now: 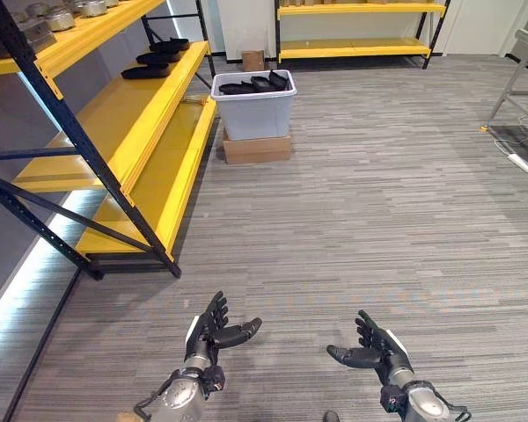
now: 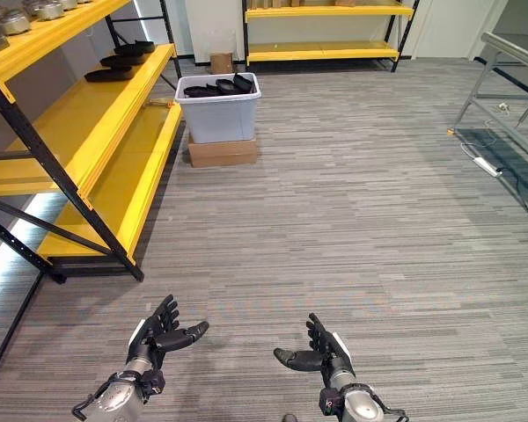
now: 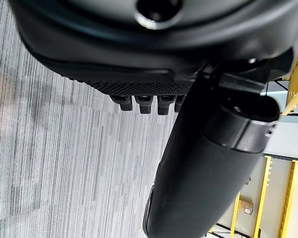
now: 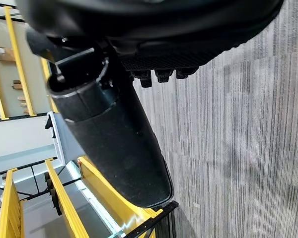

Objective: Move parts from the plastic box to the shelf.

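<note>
- I have both hands low and near, over bare grey carpet (image 1: 370, 220). Left hand (image 1: 213, 334) is at near left, with relaxed fingers spread and the thumb sticking out to the right; it holds nothing.
- Right hand (image 1: 377, 350) is at near right, its fingers likewise loose and spread, thumb pointing left toward the other hand; it is empty too.
- The plastic box (image 1: 255, 110), pale grey, is far off and left of centre. It sits on a flat cardboard box (image 1: 257, 148) on the floor, just beside the shelf's far end.
- Dark parts (image 1: 255, 84) lie piled inside the box, showing above its rim.
- The yellow shelf (image 1: 128, 114) with dark blue posts runs along the left side. On its middle level, at the far end, lie more dark parts (image 1: 157, 56).
- The top level holds metal pieces (image 1: 62, 18), which I can't identify.
- A second yellow shelf (image 1: 361, 46) stands against the far wall.
</note>
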Controlling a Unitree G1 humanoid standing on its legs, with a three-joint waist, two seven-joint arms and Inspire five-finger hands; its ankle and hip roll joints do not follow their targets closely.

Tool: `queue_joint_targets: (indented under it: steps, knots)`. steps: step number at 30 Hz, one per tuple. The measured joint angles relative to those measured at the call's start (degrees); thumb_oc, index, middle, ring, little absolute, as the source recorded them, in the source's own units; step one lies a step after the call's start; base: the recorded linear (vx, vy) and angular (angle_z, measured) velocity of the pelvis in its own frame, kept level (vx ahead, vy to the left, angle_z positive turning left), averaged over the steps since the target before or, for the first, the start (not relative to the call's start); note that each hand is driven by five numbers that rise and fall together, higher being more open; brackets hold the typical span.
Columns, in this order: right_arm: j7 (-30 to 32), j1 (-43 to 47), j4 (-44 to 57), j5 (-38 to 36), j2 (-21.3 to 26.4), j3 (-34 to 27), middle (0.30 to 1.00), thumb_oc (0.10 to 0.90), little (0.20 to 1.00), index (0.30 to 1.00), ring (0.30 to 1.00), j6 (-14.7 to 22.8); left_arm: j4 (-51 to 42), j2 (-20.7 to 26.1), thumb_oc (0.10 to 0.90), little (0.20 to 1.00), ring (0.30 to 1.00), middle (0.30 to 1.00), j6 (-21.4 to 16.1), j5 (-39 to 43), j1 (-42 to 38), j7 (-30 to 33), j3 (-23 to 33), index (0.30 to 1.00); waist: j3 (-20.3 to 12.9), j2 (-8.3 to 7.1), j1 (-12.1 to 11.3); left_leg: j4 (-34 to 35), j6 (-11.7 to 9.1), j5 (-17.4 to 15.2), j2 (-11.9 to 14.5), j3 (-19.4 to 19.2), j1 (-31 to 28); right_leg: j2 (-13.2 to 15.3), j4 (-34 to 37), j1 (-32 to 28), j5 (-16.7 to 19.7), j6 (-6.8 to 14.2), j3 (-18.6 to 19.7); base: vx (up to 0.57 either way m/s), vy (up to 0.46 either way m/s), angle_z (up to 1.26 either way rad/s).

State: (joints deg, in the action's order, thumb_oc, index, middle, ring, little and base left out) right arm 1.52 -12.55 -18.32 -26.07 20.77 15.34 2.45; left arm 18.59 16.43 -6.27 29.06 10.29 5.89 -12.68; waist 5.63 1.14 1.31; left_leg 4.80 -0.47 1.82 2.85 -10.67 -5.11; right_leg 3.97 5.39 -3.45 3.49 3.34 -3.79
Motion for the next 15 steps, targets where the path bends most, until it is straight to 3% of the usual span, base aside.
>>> queue_joint_targets:
  steps: [15]
  knots:
    - [0.0,-0.2,0.0,0.9,0.0,0.0,1.0,0.9,1.0,1.0,1.0,0.0,0.0,0.0,0.9,1.0,1.0,1.0,0.0,-0.1,0.2,0.0,0.1,1.0,-0.1,-0.23,0.0,-0.2,0.0,0.0,0.0,-0.1,-0.1,0.0,0.0,-0.1,0.4,-0.2,0.0,0.0,0.0,0.0]
